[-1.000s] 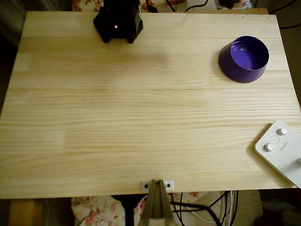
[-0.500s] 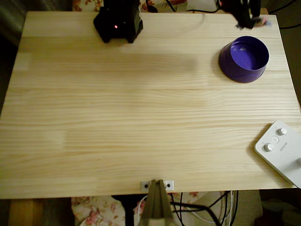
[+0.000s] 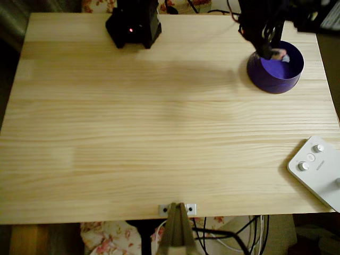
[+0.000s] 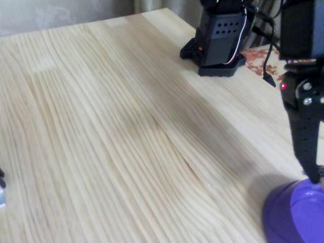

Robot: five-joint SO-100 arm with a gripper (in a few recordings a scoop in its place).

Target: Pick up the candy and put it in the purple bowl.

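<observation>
The tiny wrapped candy – a pinkish-white blob in the overhead view – sits pinched right at the tip of your black two-finger gripper, with the jaws closed down narrow around it. It's hanging over the left part of the round deep-purple plastic bowl, just inside the rim, and from above you can't really tell whether it's touching the glossy inside or still a bit above it.

The bowl itself sits near the far right corner of the pale wooden table, close to the right edge. In the fixed view you get the black gripper finger coming straight down with its tip at the bowl's rim – the candy is hidden there.

The black arm reaches in from the far edge over that corner. Its blocky black base with a small red light stands at the far edge, left of the middle, well apart from the bowl.

A white flat device with round knobs lies at the right edge, toward the near corner.
</observation>
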